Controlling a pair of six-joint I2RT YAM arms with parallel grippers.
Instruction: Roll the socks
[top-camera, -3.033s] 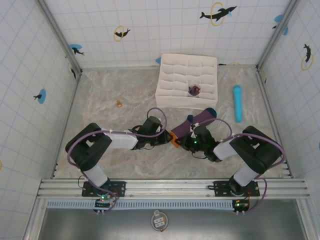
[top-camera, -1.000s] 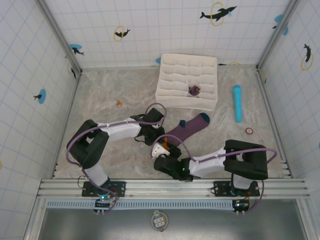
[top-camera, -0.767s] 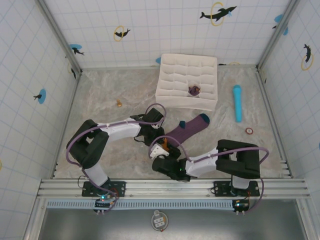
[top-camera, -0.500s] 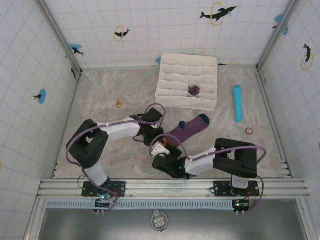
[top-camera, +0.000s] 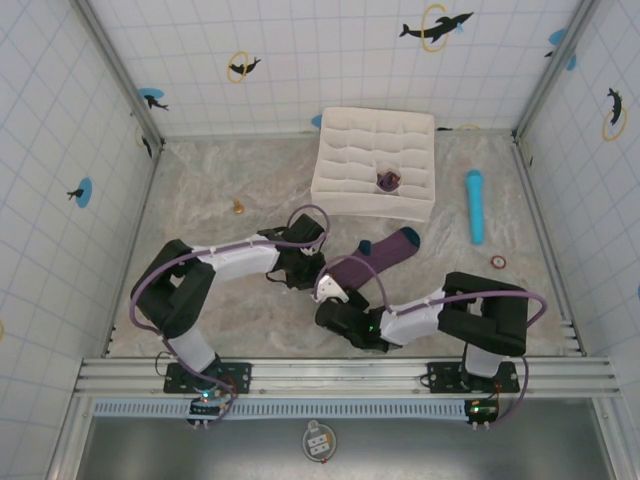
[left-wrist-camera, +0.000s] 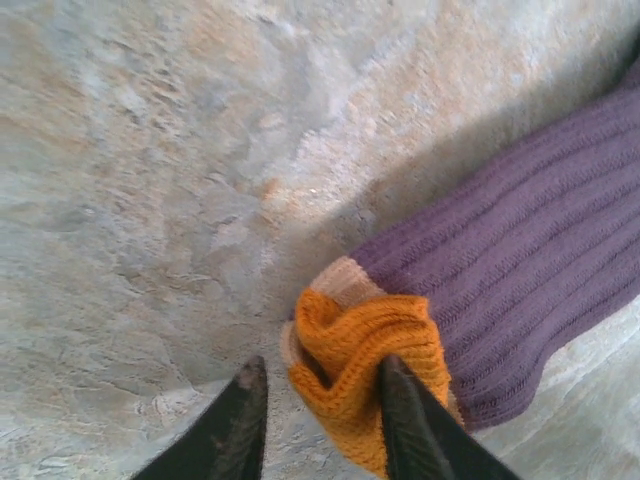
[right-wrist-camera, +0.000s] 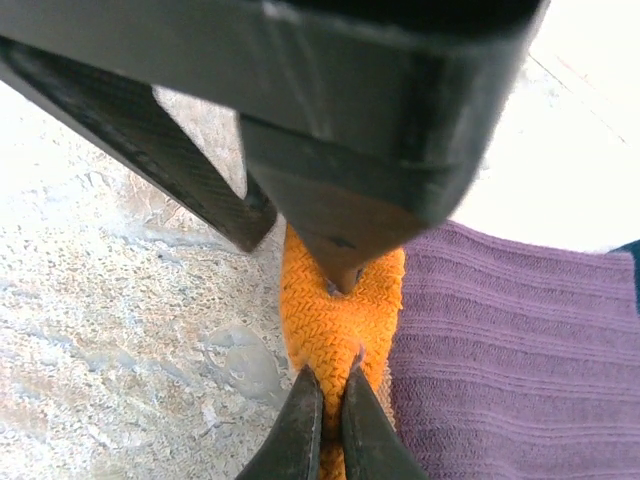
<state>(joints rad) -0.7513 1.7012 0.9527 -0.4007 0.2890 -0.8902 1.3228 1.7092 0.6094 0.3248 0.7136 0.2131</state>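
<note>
- Purple sock (top-camera: 378, 256) flat on the tabletop (top-camera: 230, 300), just below the centre of the overhead view, running diagonally from lower left to upper right; dark teal at the heel and at the far end.
- Orange cuff (right-wrist-camera: 335, 310) at the lower-left end, bunched into a fold, with a thin tan band between it and the purple ribbing.
- Soft ribbed knit: probably light, limp and stretchy, easy to grip, nothing to break. Likely to sag and unroll once released, so best taken by a thick fold at the cuff, not a single layer.
- Right tool (right-wrist-camera: 332, 375) almost closed, pinching a thin ridge of the orange cuff between its tips.
- Left tool (left-wrist-camera: 320, 365) narrowly apart, astride the bunched cuff, one finger against the orange knit, the other just beside it over bare tabletop; no firm pinch to be made out.
- Cuff end judged the right place to begin the roll, turning it over toward the far end and keeping it tight.
- Higher in the overhead view, a white divided box (top-camera: 345, 190) near the sock's far end; to its right a light blue cylinder (top-camera: 474, 205), well apart from the sock.
</note>
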